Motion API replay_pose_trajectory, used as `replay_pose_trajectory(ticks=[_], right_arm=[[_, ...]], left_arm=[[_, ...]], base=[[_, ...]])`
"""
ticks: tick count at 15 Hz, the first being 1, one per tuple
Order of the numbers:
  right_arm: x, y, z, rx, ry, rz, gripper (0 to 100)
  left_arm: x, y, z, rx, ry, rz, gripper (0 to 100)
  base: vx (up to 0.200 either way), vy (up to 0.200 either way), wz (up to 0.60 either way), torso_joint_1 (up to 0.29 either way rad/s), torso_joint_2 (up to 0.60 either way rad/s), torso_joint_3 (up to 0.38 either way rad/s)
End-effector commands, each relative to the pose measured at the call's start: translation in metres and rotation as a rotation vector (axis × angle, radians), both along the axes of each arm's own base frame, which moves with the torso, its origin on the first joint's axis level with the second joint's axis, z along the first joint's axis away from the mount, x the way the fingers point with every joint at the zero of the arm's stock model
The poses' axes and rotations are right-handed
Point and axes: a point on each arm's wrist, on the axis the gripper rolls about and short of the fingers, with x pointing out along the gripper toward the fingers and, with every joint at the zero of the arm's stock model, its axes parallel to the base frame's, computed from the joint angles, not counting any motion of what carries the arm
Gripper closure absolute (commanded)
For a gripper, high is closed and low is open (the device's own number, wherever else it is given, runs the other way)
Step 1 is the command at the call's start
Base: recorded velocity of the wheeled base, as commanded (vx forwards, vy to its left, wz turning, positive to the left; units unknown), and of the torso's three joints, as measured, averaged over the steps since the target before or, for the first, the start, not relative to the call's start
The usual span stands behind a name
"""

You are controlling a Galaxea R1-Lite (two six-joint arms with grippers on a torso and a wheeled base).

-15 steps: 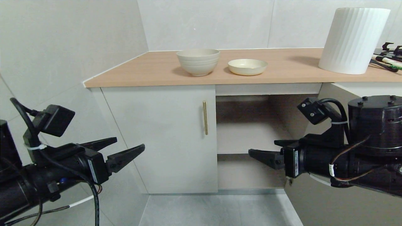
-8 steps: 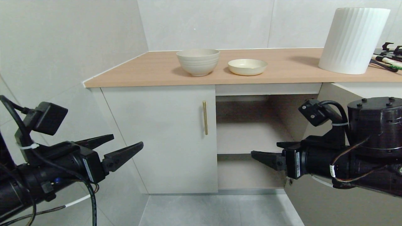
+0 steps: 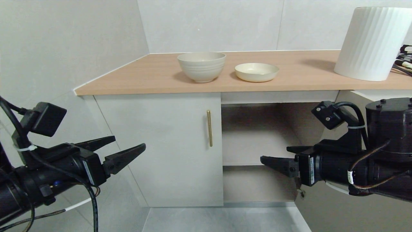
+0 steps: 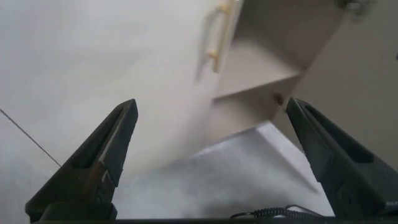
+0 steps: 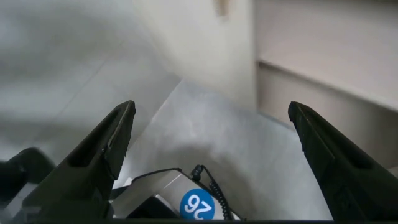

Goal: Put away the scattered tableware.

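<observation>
The left gripper (image 3: 128, 142) and right gripper (image 3: 274, 153) are open and empty before the cabinet (image 3: 161, 145); bowl (image 3: 201, 66) and plate (image 3: 256, 71) stand on the counter (image 3: 145, 77).

Tableware on the light wooden countertop (image 3: 154, 77)
A ribbed beige bowl (image 3: 201, 66) and a shallow cream dish (image 3: 256, 71) sit near each other on it; below it, the left gripper (image 3: 128, 142) and right gripper (image 3: 274, 153) hang, jaws spread.
</observation>
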Motion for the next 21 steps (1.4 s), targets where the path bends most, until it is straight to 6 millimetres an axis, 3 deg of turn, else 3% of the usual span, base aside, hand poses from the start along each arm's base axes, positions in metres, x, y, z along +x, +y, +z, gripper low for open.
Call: replay_pose_trajectory(ticks=[1,6,8,15,21], right_arm=[[-0.001,-0.001,-0.001,0.0,0.002,0.001,0],[0.0,0.0,-0.007,-0.012,0.021,0.015,0],[-0.001,-0.001,-0.007,-0.01,0.019,0.015,0],[-0.008,-0.008,0.0,-0.02,-0.031,0.026,0],[-0.005,-0.007,-0.004,-0.03,-0.022,0.021,0]], left_arm=[[0.001,0.0,0.0,0.001,0.002,0.0,0],[0.001,0.0,0.001,-0.001,-0.003,0.002,0],[0.0,0.0,0.003,-0.003,-0.01,0.003,0],[-0.019,-0.006,0.051,0.009,0.042,-0.069,0],[-0.017,-0.003,0.046,0.048,0.165,-0.019,0]], base=[[0.2,0.0,0.0,-0.002,0.0,0.002],[0.2,0.0,0.0,0.002,0.0,0.005],[0.0,0.0,0.0,0.0,0.0,0.0],[0.0,0.0,0.0,0.0,0.0,0.0],[0.0,0.0,0.0,0.046,-0.15,-0.154]])
